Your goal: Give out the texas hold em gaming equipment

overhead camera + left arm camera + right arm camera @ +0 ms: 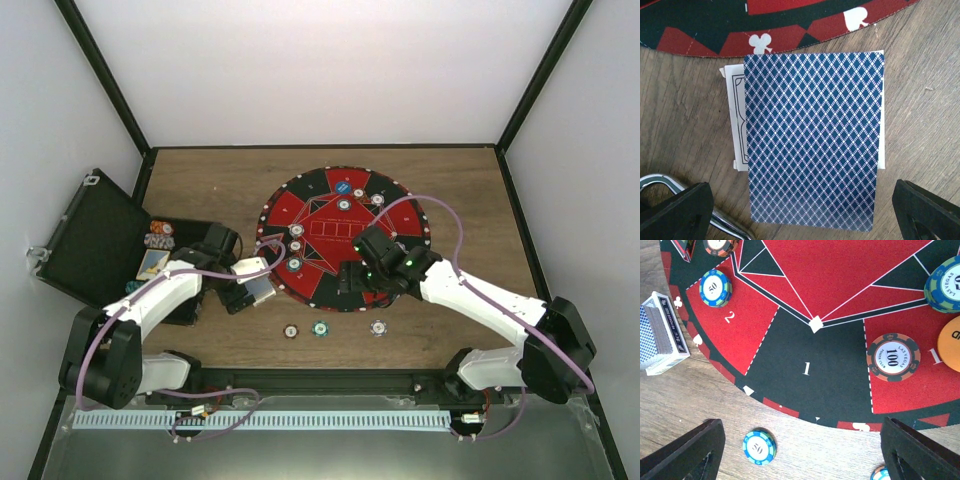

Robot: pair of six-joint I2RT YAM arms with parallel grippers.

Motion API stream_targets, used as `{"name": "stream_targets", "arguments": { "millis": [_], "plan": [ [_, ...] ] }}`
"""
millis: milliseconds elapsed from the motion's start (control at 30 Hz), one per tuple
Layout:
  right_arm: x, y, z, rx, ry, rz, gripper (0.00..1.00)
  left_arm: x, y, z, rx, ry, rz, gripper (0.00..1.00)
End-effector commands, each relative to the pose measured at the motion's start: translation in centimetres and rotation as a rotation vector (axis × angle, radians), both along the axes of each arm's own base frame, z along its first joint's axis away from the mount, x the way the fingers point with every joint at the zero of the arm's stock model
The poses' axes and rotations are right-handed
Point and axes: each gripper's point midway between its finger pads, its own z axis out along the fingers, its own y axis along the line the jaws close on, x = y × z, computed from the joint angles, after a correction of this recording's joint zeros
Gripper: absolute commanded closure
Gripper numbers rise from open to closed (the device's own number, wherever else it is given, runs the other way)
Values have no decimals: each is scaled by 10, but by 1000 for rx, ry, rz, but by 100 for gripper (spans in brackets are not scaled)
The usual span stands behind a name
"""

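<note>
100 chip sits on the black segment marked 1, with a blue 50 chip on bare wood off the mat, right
No: the right wrist view shows the 100 chip on the red segment beside black segment 1. The blue 50 chip is on bare wood off the mat.

A round red-and-black mat [290, 205] was laid at the middle of a brown wooden table [450, 190]. A stack of blue-backed cards [812, 140] was set on the wood just beside the mat's left edge. Three striped chips [319, 328] were lined up near its near edge, and an opened black case [95, 235] was placed far left.
</note>
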Motion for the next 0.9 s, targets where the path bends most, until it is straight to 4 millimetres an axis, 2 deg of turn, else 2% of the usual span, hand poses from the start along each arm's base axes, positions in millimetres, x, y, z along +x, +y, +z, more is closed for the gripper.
{"name": "stream_targets", "arguments": {
  "millis": [0, 867],
  "plan": [
    [3, 8, 24, 47, -34, -1, 13, -4, 1, -9, 13, 16, -4, 0],
    [0, 10, 31, 70, -33, 9, 17, -7, 5, -34, 56, 90, -4, 0]
  ]
}}
